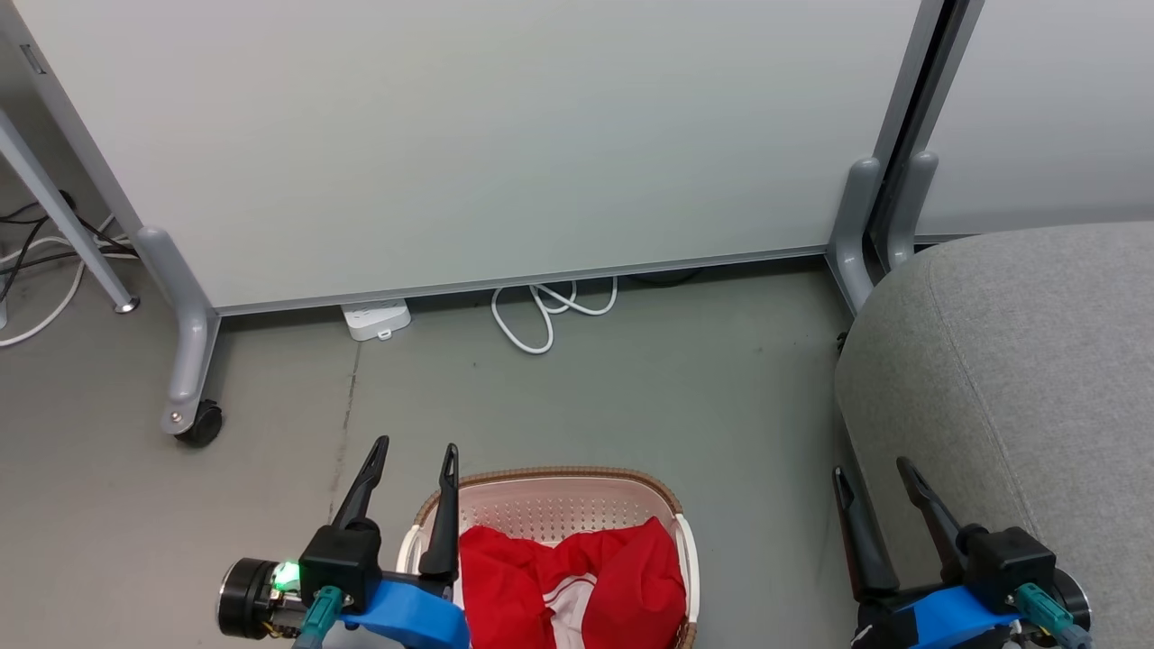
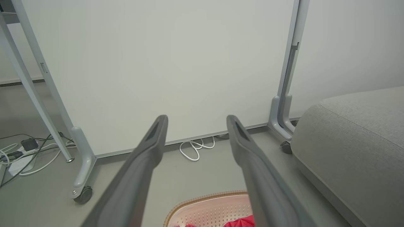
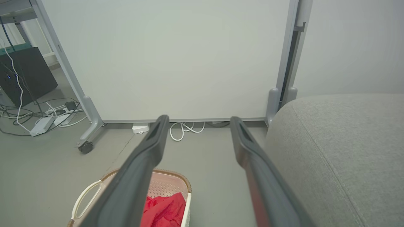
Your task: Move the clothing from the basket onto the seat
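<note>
**Now hovering open-fingered beside a loaded basket**

Facing, largest of all, a pale partition panel (image 1: 451,135) spanning the back of the scene on grey legs. Looking down on a grey floor (image 1: 631,397) spreading out below it.

Taking in, at the right, the seat (image 1: 1019,379): rounded, upholstered in light grey weave, showing a seam line running down its top.

Finding the basket (image 1: 559,476) standing on the floor at the lower middle of the head view, apart from the seat, cream and perforated, edged with a brown woven-look rim and carrying a white side handle. Seeing the clothing (image 1: 577,577) lying bunched inside the basket: bright red fabric, with a patch of white stripes showing low in the heap.

Holding the left gripper (image 1: 416,443) just beside the basket's left rim, two dark fingers spread apart and gripping nothing, the inner finger crossing the rim in the head view; touching or not, impossible to tell. Holding the right gripper (image 1: 872,466) by the seat's left edge, fingers likewise parted and empty. Showing the same in both wrist views: fingers splayed wide, nothing clamped between them.

Noticing, smaller, a looped white cable (image 1: 541,315) under the panel, a black caster wheel (image 1: 200,424) on the left leg, and a white power strip (image 1: 376,318) against the panel's foot.
</note>
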